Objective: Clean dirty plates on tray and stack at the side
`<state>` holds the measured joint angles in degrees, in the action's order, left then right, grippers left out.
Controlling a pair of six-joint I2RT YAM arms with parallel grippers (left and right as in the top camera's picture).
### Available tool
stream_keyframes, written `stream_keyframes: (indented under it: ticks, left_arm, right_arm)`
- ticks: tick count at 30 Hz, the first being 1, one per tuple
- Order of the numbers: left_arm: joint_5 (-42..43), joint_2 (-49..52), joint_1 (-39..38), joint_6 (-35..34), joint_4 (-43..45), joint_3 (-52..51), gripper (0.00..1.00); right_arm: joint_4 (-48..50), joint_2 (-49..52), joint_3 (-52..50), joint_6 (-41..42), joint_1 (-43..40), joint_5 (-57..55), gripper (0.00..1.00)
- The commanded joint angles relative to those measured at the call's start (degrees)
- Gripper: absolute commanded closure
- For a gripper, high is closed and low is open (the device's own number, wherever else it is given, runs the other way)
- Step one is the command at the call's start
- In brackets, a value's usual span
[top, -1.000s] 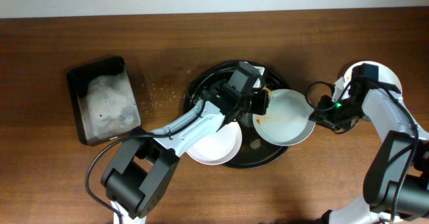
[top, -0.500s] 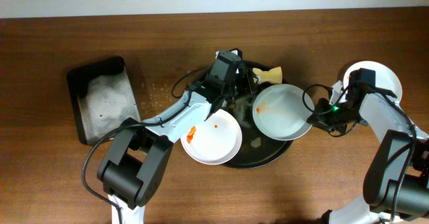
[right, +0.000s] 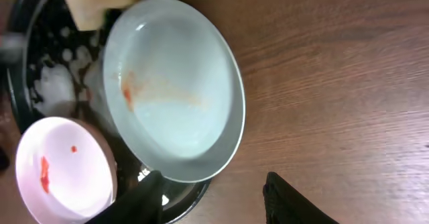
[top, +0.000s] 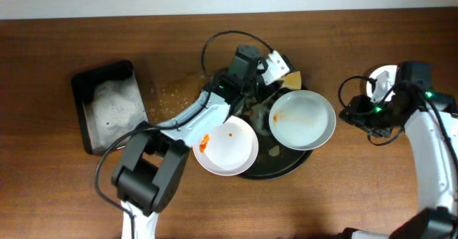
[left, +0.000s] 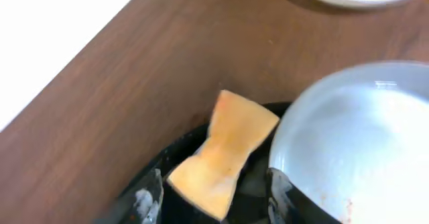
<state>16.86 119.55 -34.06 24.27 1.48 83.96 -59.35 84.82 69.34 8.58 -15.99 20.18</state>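
Wooden table [top: 57, 189]; only overhead shows the sudsy tub [top: 100, 73], apart from tray [top: 279, 169].

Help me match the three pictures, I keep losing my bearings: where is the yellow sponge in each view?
Overhead: yellow sponge at the tray's far rim, upper centre.
Left wrist: sponge in the middle, lower half.
Right wrist: sponge cut off at top left.
Shared landmark: the wet plate beside it.

Overhead straight down; close wrist views over tray [top: 286, 164]
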Motion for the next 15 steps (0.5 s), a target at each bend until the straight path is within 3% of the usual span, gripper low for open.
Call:
stream_keyframes:
  ticks: [1,4,12,14,15]
  left_arm:
    - [7.78,5.57,-0.57,11.85,3.19,0.57,0.48]
    - [8.02,8.5,-1.57,15.69,6.21,0.57,0.5]
    - [5.4,12.9,-1.31,15.72,12.09,0.57,0.69]
    - [5.46,12.85,-1.14,14.95,12.07,0.59,0.68]
    - [5.46,12.28,-1.14,13.66,12.26,0.63,0.62]
  right_arm:
    - [-1.6,-1.68,0.98,-0.24,-0.15,-0.72,0.5]
    - [-1.99,-1.68,0.96,-0.22,-0.15,0.55,0.5]
    - [-2.6,-1.68,0.96,-0.24,-0.15,0.83,0.51]
    - [-2.6,-1.68,0.96,-0.24,-0.15,0.81,0.51]
    - [-2.58,-1.68,0.96,-0.24,-0.15,0.81,0.51]
